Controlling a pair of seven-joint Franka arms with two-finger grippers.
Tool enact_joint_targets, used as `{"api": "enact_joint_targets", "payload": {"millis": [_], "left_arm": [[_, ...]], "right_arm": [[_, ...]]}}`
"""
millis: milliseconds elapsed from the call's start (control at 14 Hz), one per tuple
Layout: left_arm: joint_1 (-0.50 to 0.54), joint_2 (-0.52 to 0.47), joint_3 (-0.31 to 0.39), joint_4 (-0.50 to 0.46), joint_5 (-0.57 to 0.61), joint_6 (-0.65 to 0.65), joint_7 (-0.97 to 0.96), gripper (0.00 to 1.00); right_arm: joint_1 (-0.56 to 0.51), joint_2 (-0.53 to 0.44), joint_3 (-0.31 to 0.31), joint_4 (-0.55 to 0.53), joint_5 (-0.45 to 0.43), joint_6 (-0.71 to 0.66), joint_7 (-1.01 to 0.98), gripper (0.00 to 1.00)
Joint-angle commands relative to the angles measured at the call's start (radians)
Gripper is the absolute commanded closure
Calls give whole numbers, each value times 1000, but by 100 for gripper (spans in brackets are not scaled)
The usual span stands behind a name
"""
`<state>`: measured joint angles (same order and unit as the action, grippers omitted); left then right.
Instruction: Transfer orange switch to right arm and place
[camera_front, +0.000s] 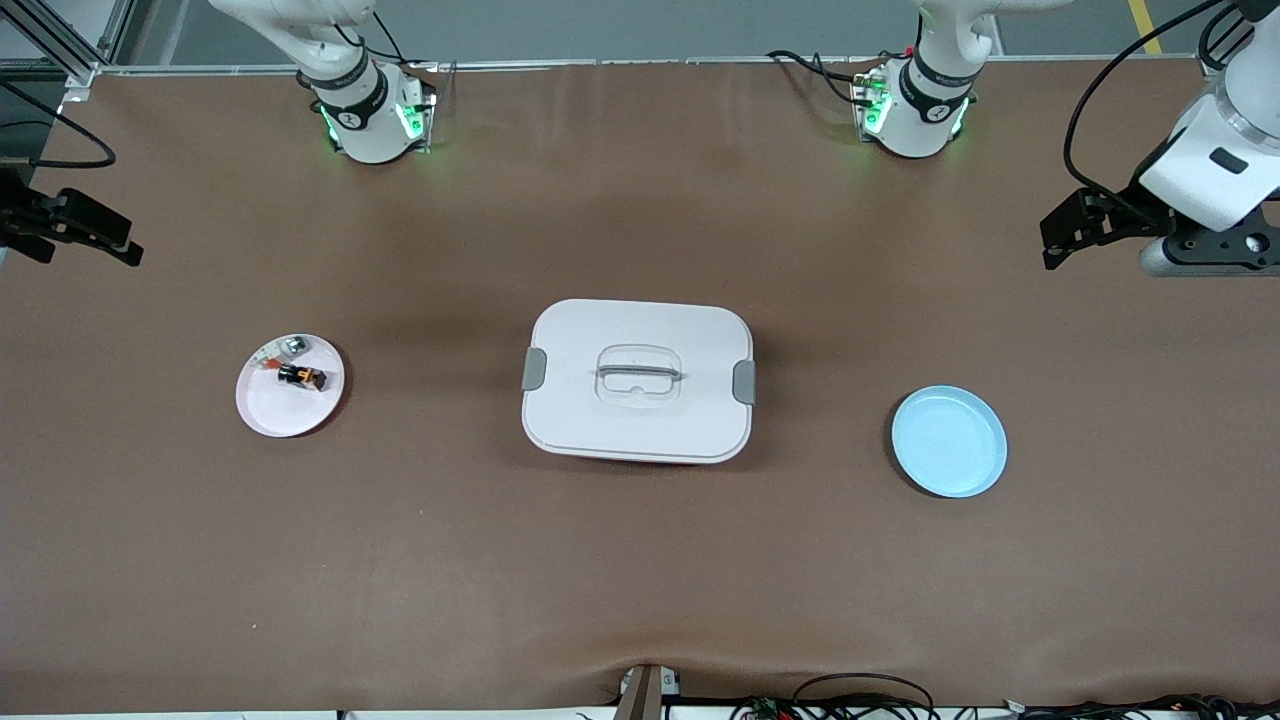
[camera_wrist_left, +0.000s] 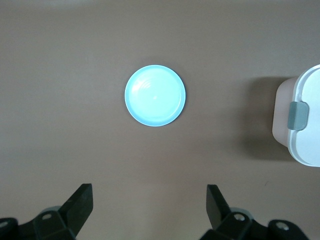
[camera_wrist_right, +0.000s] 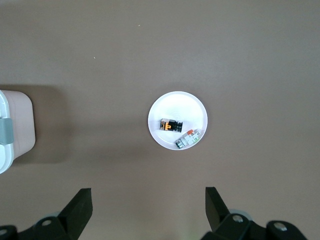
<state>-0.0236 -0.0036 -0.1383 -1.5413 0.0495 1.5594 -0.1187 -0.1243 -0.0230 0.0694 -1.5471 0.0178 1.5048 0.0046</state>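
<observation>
The orange switch (camera_front: 302, 377), a tiny black block with an orange face, lies on the white plate (camera_front: 270, 410) toward the right arm's end of the table. It also shows in the right wrist view (camera_wrist_right: 170, 125) on the same plate (camera_wrist_right: 177, 102). My right gripper (camera_front: 110, 240) (camera_wrist_right: 148, 195) hangs open and empty high over bare table at that end, apart from the plate. My left gripper (camera_front: 1060, 235) (camera_wrist_left: 150, 192) hangs open and empty high over the table at the left arm's end.
A small silver-white piece with a red-orange bit (camera_front: 285, 347) (camera_wrist_right: 187, 138) lies beside the switch on the white plate. A white lidded box (camera_front: 638, 380) with grey latches stands mid-table. An empty light-blue plate (camera_front: 949, 441) (camera_wrist_left: 155, 95) lies toward the left arm's end.
</observation>
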Motion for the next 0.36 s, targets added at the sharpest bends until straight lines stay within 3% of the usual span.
{"api": "enact_joint_targets", "payload": {"millis": [0,286], "left_arm": [[4,7,0,23,-14,-22,16,0],[-1,7,-1,23,-16,-22,14,0]], "right_arm": [[-31,-2,23,10,11,-11,-3,0],[-32,-2,23,12,4,-12,-5,0]]}}
